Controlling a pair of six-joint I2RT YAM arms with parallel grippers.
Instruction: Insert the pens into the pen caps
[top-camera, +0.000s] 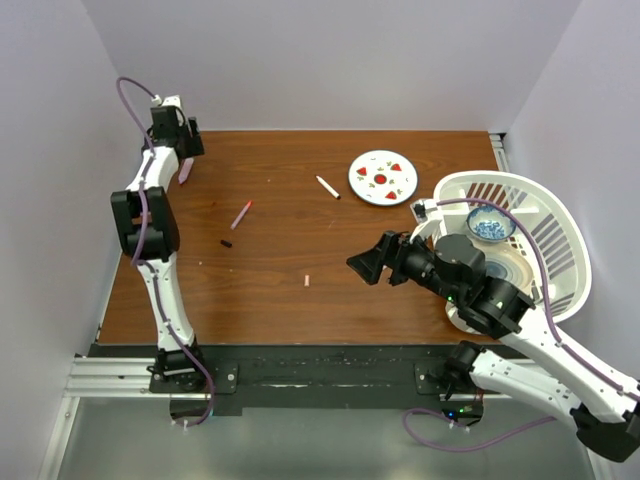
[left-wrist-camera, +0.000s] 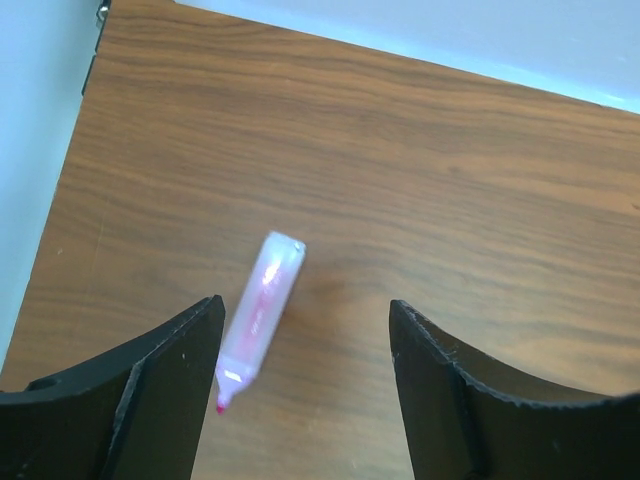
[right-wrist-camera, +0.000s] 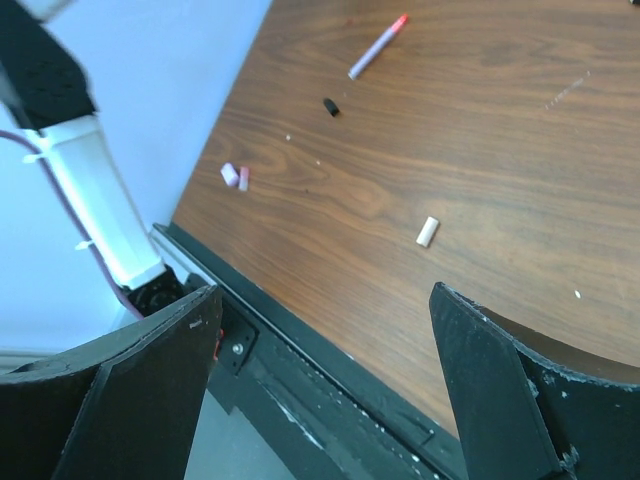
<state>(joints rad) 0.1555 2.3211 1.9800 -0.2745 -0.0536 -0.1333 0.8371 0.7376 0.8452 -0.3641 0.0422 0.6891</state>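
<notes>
Nearest, we list the right gripper (right-wrist-camera: 325, 295), fingers spread and empty, poised over the table (right-wrist-camera: 520, 150), likely to reach the whitish cap (right-wrist-camera: 427, 231) lying mid-frame. Left of it are two small pinkish pieces (right-wrist-camera: 236, 177), possibly caps but too small to confirm. Further up lie a dark cap (right-wrist-camera: 329, 106) and a thin red-tipped pen (right-wrist-camera: 378, 46). Farthest, at the top view's upper left, the left gripper (left-wrist-camera: 305, 310) stands open astride the pink marker (left-wrist-camera: 258, 310), not touching it, seemingly lined up for a grasp.
</notes>
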